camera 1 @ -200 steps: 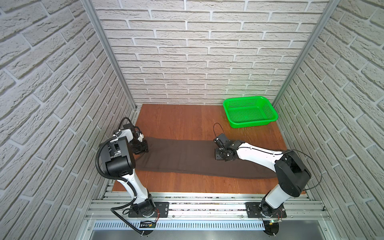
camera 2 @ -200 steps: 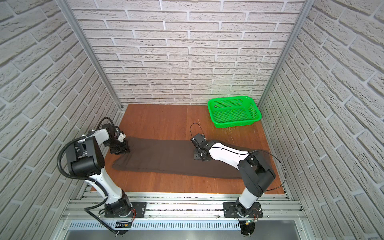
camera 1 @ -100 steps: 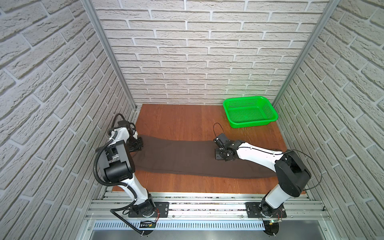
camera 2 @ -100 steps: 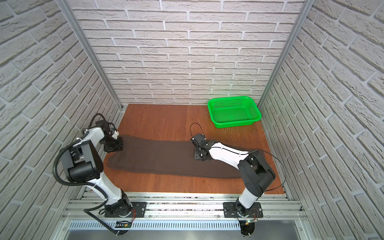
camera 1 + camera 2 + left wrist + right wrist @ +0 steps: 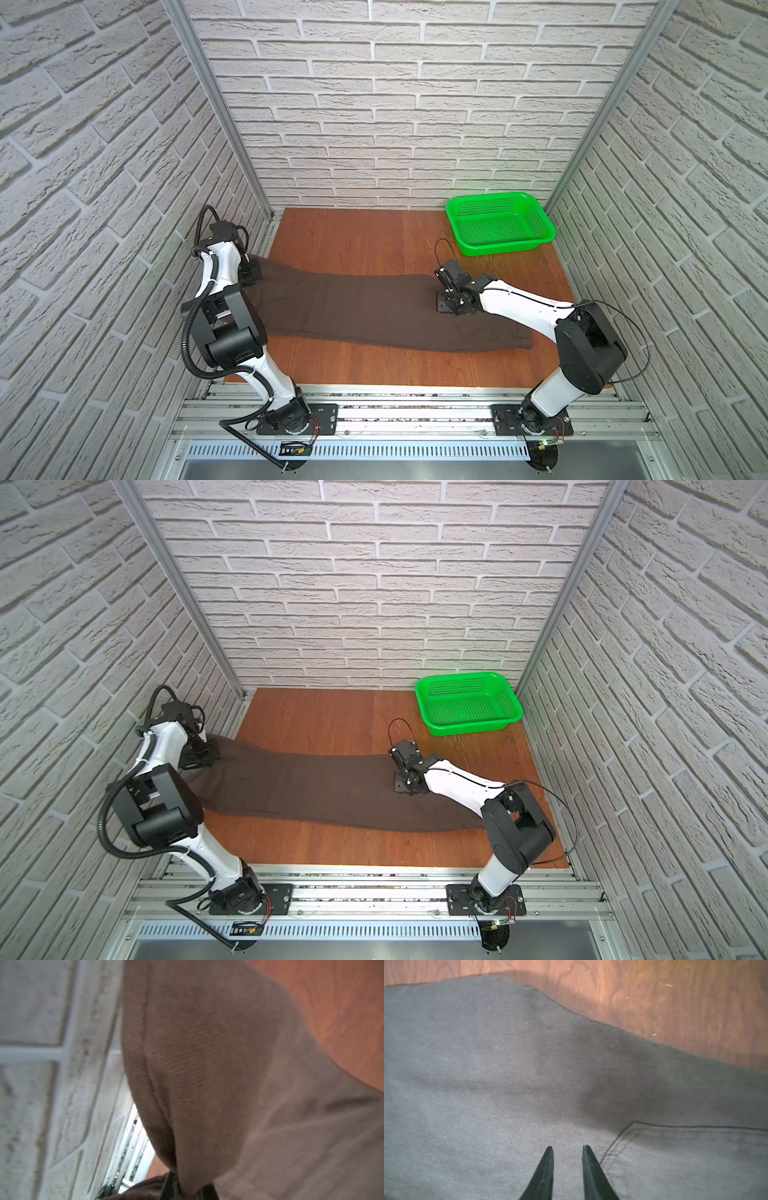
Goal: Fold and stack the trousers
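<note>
Brown, matte and soft, the long wide-legged trousers [image 5: 365, 307] lie stretched across the reddish wooden counter [image 5: 353, 237]. Their long axis runs left to right in both top views, slightly tilted, with the left end farther back and the right end nearer the front. Only the top views give that whole outline, and the wrist views add close detail. The left wrist view shows a hemmed leg end bunched and pinched tight in the dark left gripper [image 5: 187, 1188], which in a top view [image 5: 199, 752] sits at the counter's left edge, at the garment's leftmost tip. The right wrist view shows a stitched patch pocket [image 5: 685, 1157], so the waist end points right. The right gripper [image 5: 566, 1148] has its fingertips a narrow gap apart, down at the cloth just beside that pocket, with nothing between them. A bright green perforated plastic basket [image 5: 536, 220] sits at the back right corner, apart from the trousers.
</note>
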Available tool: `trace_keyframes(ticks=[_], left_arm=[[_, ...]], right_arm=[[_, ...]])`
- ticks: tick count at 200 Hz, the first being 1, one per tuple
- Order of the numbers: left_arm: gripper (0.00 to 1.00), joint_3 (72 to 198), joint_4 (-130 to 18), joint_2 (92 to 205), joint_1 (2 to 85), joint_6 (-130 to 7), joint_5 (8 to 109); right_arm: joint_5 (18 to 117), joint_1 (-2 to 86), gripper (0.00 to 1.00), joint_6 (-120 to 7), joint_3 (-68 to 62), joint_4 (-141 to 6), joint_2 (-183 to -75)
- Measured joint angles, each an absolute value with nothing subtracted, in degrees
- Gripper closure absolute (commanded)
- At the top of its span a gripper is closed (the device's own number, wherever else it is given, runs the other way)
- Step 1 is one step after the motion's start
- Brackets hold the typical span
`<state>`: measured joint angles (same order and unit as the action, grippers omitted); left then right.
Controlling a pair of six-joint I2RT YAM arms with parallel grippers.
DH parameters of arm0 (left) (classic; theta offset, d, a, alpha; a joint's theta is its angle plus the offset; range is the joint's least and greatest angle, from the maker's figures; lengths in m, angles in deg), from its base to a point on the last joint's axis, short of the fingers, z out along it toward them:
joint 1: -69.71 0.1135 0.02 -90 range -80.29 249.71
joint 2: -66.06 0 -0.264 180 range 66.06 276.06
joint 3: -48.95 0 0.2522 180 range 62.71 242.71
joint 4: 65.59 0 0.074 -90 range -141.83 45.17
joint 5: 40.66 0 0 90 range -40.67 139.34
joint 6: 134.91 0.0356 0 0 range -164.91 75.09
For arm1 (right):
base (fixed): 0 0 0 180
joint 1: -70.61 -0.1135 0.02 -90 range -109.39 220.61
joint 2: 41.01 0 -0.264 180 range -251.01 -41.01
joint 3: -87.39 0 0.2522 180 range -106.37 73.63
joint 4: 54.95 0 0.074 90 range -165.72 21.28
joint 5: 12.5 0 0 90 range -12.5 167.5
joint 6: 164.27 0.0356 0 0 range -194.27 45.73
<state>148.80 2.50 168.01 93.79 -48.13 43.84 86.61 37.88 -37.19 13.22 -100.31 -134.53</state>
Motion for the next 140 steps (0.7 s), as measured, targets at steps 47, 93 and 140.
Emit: trace_keyframes(ticks=[47, 93, 140], left_arm=[[1.00, 146.4, 5.1, 166.0, 89.7, -49.7, 47.4], [1.00, 145.6, 6.9, 159.4, 85.4, -52.7, 51.7], [1.00, 144.1, 6.9, 157.1, 73.9, -59.4, 54.1]], right_arm=[[86.2, 37.9, 0.73, -37.0, 13.5, -100.4, -134.2], [85.5, 37.9, 0.73, -35.8, 15.8, -100.4, -131.0], [85.4, 37.9, 0.73, -35.1, 18.4, -100.4, -127.2]])
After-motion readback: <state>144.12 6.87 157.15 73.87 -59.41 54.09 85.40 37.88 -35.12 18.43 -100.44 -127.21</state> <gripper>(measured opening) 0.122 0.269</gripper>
